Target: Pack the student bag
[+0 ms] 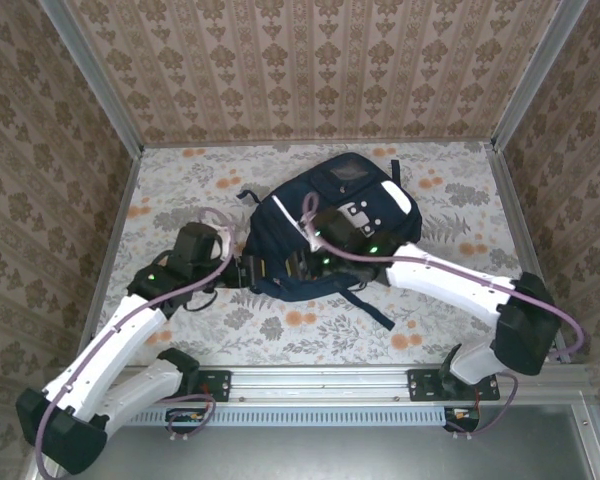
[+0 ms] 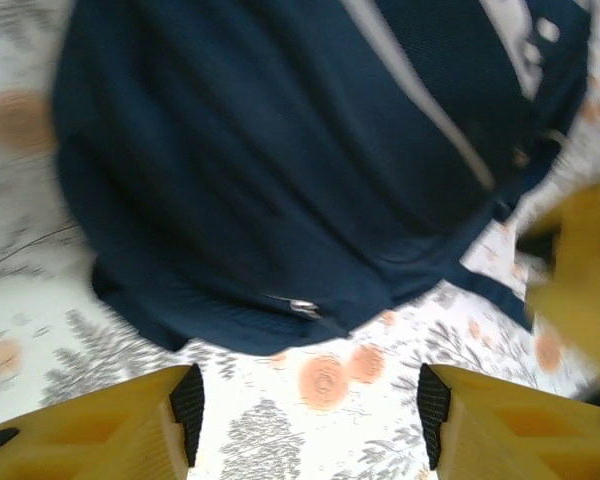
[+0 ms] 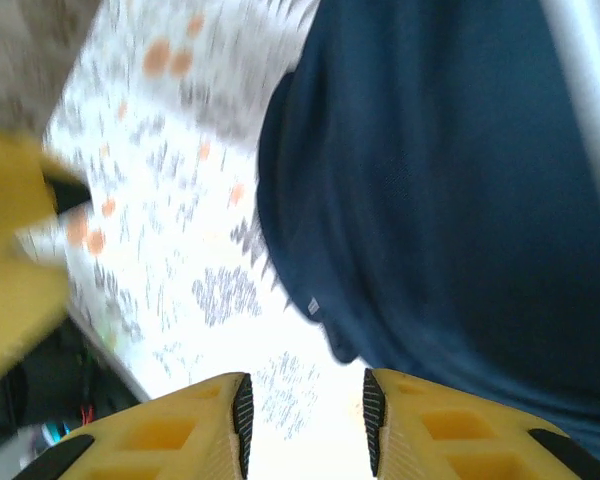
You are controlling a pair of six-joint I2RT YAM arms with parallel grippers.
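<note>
Here the left gripper [image 2: 305, 400] gapes empty just short of the student bag [image 2: 280, 150], its zipper pull [image 2: 302, 306] ahead (blurred); the right gripper [image 3: 305, 425], jaws parted too, holds nothing.

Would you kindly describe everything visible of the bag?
The bag is navy fabric with white stripes, a grey patch near its far end and a dark strap trailing nearward. It lies flat on the floral table, a zip pull at one edge. The left claw and right claw hang open at its edges, gripping nothing.
</note>
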